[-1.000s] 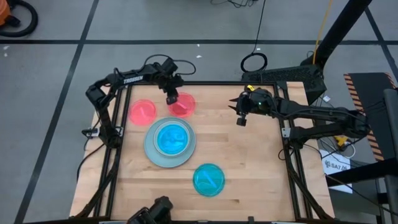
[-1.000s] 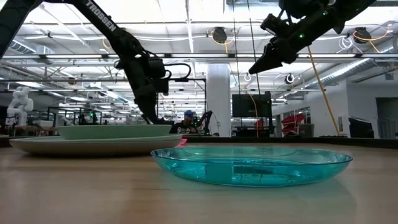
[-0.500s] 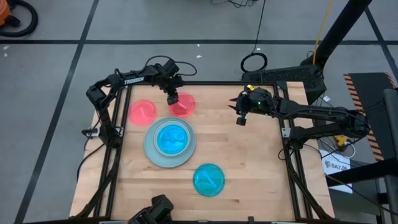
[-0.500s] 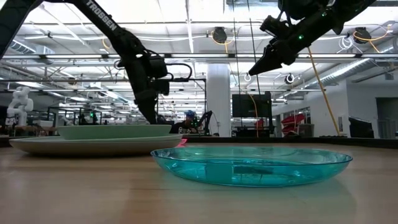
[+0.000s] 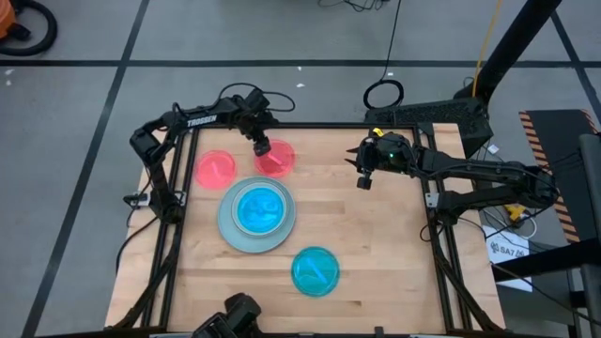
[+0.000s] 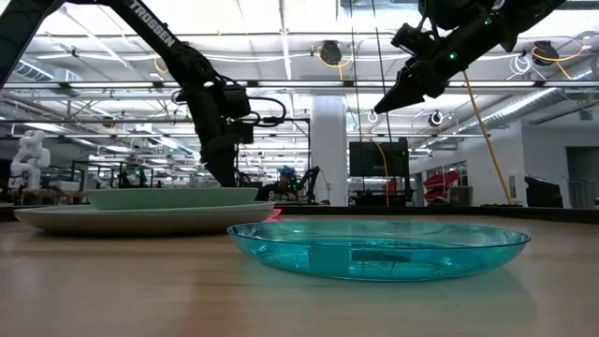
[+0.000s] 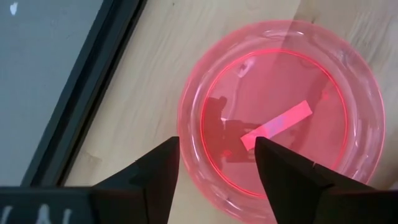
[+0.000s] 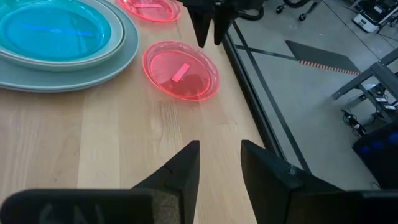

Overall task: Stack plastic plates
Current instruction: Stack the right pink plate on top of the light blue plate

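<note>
A small pink-red plate (image 5: pixel 280 162) (image 7: pixel 311 81) lies flat on the wood near the table's far edge. My left gripper (image 5: pixel 260 146) (image 7: pixel 217 158) hangs open over its far-left rim, with one finger above the wood and one above the plate's inside. A second pink-red plate (image 5: pixel 217 168) lies to its left. Nearer, a grey plate (image 5: pixel 228 233) carries a pale green plate (image 6: pixel 173 198) and a teal plate (image 5: pixel 257 207). Another teal plate (image 5: pixel 315 270) (image 6: pixel 374 248) lies alone near the front. My right gripper (image 5: pixel 363 178) (image 8: pixel 219 163) hovers open at the far right.
The black table frame (image 7: pixel 93 81) runs just behind the pink-red plate, along the far edge. Bare wood (image 5: pixel 385 244) lies on the table's right half. The other arm's fingers (image 8: pixel 209 28) show in the right wrist view, beyond the plate.
My left gripper has opened over the pink-red plate's far rim and shifted slightly toward the far edge. The plate lies where it was. My right arm has kept still.
</note>
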Controlling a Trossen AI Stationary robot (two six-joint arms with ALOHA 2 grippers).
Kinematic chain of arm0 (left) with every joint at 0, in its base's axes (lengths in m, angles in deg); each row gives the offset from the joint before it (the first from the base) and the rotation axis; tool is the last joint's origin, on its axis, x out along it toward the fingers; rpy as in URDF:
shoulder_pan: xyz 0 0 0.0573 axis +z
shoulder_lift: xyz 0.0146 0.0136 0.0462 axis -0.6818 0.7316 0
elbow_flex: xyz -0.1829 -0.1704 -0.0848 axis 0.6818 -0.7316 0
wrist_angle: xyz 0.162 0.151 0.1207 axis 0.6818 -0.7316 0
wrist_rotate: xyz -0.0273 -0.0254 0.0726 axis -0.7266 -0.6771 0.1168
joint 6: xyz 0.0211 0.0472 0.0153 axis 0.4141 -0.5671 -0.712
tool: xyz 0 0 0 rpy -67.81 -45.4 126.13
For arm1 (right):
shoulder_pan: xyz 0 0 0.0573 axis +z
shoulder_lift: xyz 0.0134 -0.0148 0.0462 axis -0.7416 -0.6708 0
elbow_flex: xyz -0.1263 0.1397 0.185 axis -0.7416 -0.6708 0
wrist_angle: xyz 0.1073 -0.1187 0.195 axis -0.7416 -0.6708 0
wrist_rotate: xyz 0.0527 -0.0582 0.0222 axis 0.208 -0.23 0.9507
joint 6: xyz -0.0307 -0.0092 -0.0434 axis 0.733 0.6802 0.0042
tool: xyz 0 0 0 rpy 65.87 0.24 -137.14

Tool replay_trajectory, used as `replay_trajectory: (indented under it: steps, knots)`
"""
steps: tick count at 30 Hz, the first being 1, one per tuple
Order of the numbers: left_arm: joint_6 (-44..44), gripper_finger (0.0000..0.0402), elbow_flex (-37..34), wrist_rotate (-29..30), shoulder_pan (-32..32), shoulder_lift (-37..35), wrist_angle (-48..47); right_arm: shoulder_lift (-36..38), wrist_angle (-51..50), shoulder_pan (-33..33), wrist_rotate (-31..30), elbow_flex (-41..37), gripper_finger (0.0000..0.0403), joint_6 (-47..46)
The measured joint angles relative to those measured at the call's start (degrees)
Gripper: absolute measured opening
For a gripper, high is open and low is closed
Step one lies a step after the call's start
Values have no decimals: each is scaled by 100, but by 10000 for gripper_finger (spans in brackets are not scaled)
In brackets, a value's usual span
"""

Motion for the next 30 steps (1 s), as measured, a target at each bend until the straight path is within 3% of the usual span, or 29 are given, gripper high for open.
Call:
replay_trajectory:
  steps: [11, 18, 30]
  knots:
    - [593, 216, 0, 14, 15, 2, 16, 0, -2, 0, 0, 0, 109, 0]
    - [863, 216, 0, 455, 15, 47, 21, 0, -2, 0, 0, 0, 109, 0]
    - [988, 216, 26, 506, 15, 915, 36, 0, -9, 2, 2, 0, 109, 2]
